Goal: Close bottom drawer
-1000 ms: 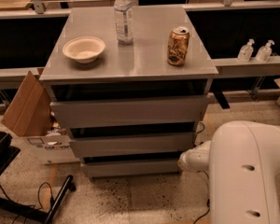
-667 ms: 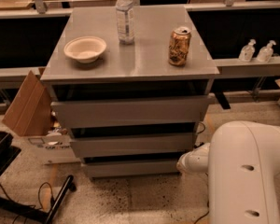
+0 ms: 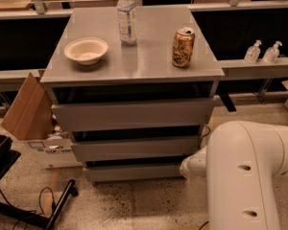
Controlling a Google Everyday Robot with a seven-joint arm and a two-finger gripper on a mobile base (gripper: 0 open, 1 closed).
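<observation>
Bottom drawer (image 3: pixel 134 172): lowest in the cabinet (image 3: pixel 134 66), apparently slightly out. Gripper (image 3: pixel 189 166): at the cabinet's lower right, by that drawer's end; opening and hold cannot be told. Step judged: drawer still.

Speckled floor (image 3: pixel 144 207); cardboard box (image 3: pixel 26 110) left; grey ledge (image 3: pixel 278 66) right.

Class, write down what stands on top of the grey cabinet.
A pale bowl, a clear water bottle and a brown drink can stand on the cabinet. The bottom drawer hides its inside; the gripper is low at its right end.
</observation>
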